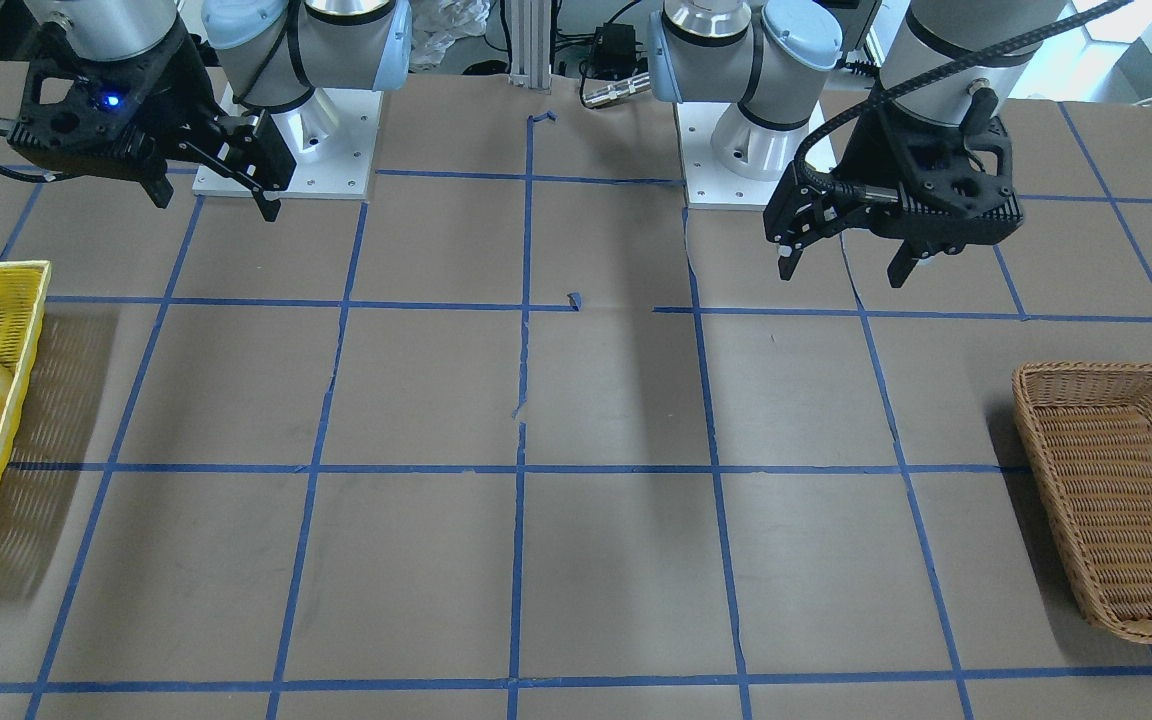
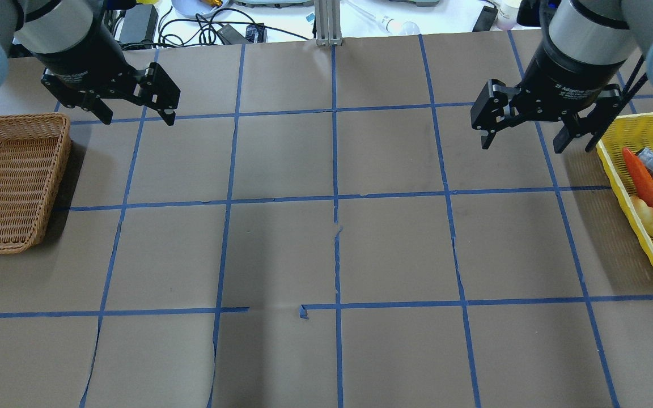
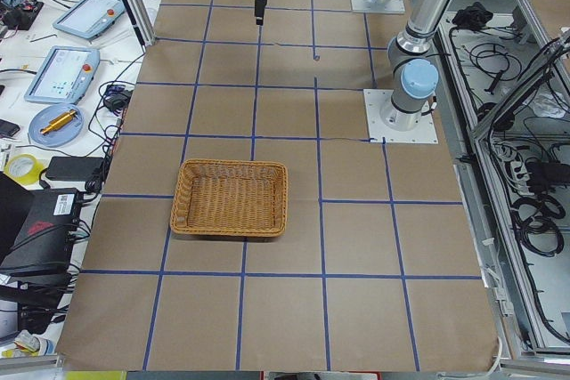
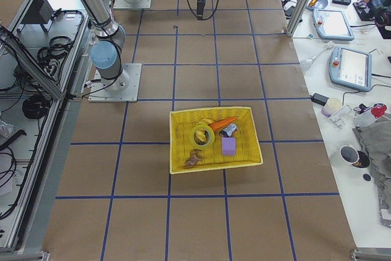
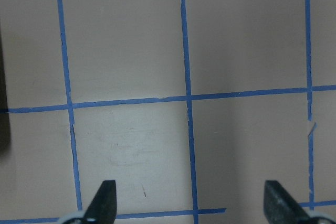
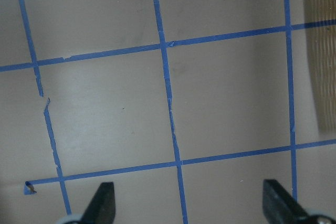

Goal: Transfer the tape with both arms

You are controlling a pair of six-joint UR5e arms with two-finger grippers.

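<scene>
A counter (image 2: pixel 281 249) covered in brown paper and marked into squares with blue lines stretched between two silver-grey robot arms. Each arm hung above the counter, apart from everything on it.

The bright yellow ring-shaped roll of tape (image 4: pixel 201 134) lay inside a yellow plastic basket (image 4: pixel 173 145) at the robot's right end of the counter. It lay among an orange carrot-shaped piece (image 4: pixel 223 123), a purple block (image 4: pixel 228 145) and other small items.

The right pincer (image 2: pixel 522 141) hovered high above the counter, well away from that basket, its black fingers spread wide and holding nothing. The tape sat off to its outer side and lower, within the basket walls; pincer and tape were not touching.

The left pincer (image 2: pixel 136 116) hovered at the opposite end, also spread wide and empty, near an empty brown wicker basket (image 3: pixel 229 229) and well apart from the tape.

The layout probably suited a handover. The right arm was nearest the tape for the pick, the left waited by the wicker basket, the likely destination, and the middle squares lay between them for the exchange.
</scene>
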